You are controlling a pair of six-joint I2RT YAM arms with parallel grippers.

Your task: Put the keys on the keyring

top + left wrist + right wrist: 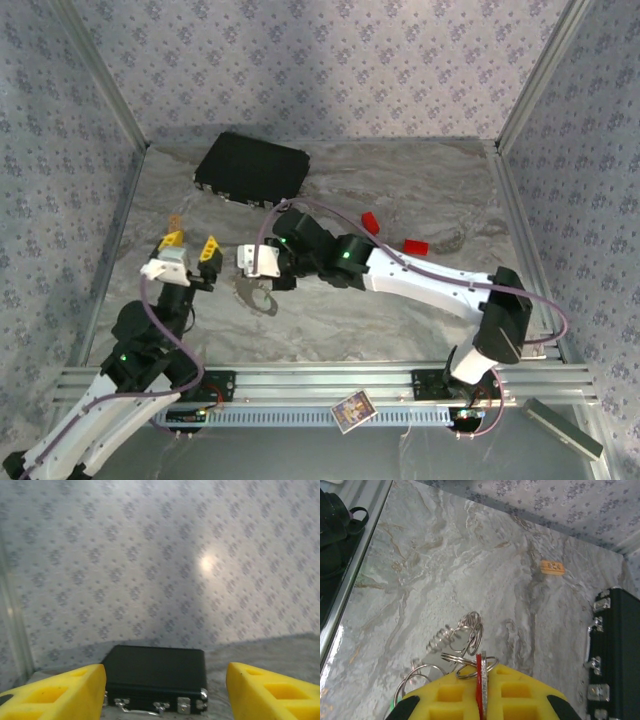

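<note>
we are pinching the red key in the closed right gripper, its light, slippery keyring dangling (likely best taken by one ring), left gripper gaping empty.

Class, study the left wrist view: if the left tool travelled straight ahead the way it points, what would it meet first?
Probably the patterned back wall; the black case, framed between its yellow fingers, lies below that line.

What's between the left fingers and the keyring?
Only bare table, in the top view. The keyring hangs from the shut right fingers; the left fingers are open.
</note>
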